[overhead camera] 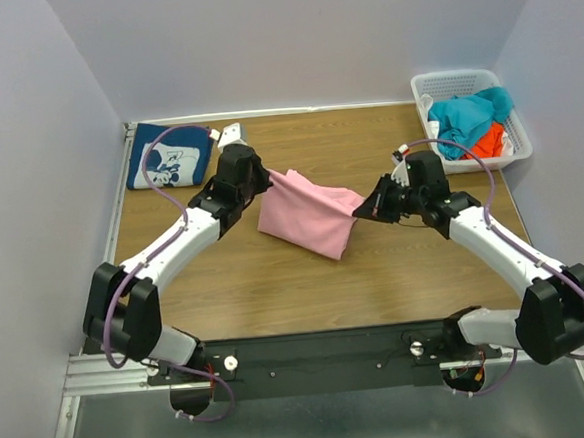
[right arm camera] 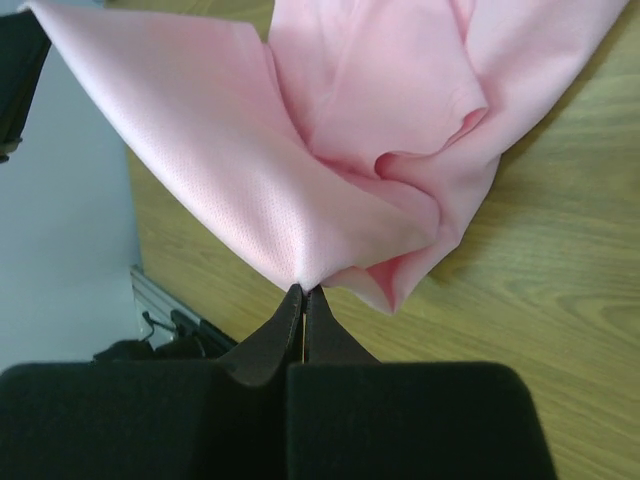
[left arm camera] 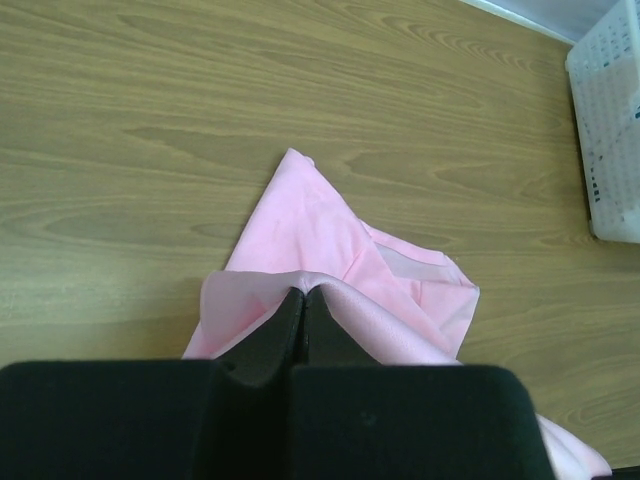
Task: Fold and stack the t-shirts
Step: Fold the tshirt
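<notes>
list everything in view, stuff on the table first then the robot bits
pink t-shirt: 1, light pink, mid-table, held up between both grippers, lower part draped on the wood
navy t-shirt: 1, navy with white cartoon print, folded flat at the far left corner
basket: 1, white plastic, far right corner
teal cloth: 1, teal, bunched in the basket
orange cloth: 1, orange, in the basket under the teal cloth
table: 1, wood grain, under everything
left arm: 1, white and black, near left
right arm: 1, white and black, near right
left gripper: 1, black, shut on the pink t-shirt
right gripper: 1, black, shut on the pink t-shirt
</notes>
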